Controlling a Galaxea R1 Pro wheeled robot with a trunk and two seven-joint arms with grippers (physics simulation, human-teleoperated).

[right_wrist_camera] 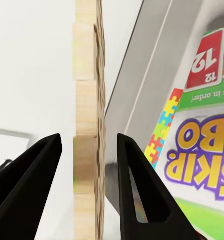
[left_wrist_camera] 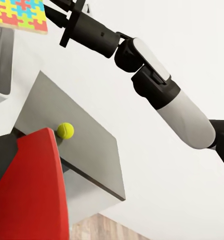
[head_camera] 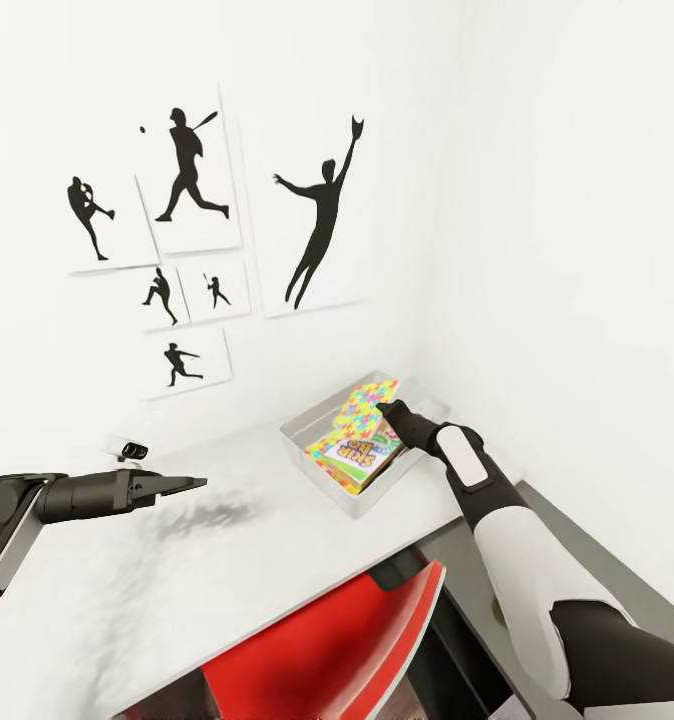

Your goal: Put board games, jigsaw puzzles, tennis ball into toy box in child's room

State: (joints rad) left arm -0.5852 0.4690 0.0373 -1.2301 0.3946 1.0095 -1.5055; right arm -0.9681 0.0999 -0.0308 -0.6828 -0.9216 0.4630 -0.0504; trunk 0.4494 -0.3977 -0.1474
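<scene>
The toy box [head_camera: 317,462] stands at the table's far right corner, near the wall. A colourful jigsaw puzzle [head_camera: 365,408] leans tilted inside it over a Skip-Bo board game [head_camera: 353,456]. My right gripper [head_camera: 387,408] is at the puzzle's upper edge. In the right wrist view its open fingers [right_wrist_camera: 39,175] straddle the puzzle's wooden edge [right_wrist_camera: 87,100] with gaps on both sides, the Skip-Bo box [right_wrist_camera: 204,145] beside it. My left gripper [head_camera: 192,484] hovers wide open over the table's left part. A tennis ball [left_wrist_camera: 65,130] lies on a grey surface beside the red chair [left_wrist_camera: 32,190].
A red chair [head_camera: 357,640] is tucked under the table's near edge [head_camera: 277,590]. Baseball silhouette pictures [head_camera: 192,180] hang on the wall behind. A small white object [head_camera: 127,447] sits at the table's back left. My right arm [left_wrist_camera: 156,80] stretches over the table's right end.
</scene>
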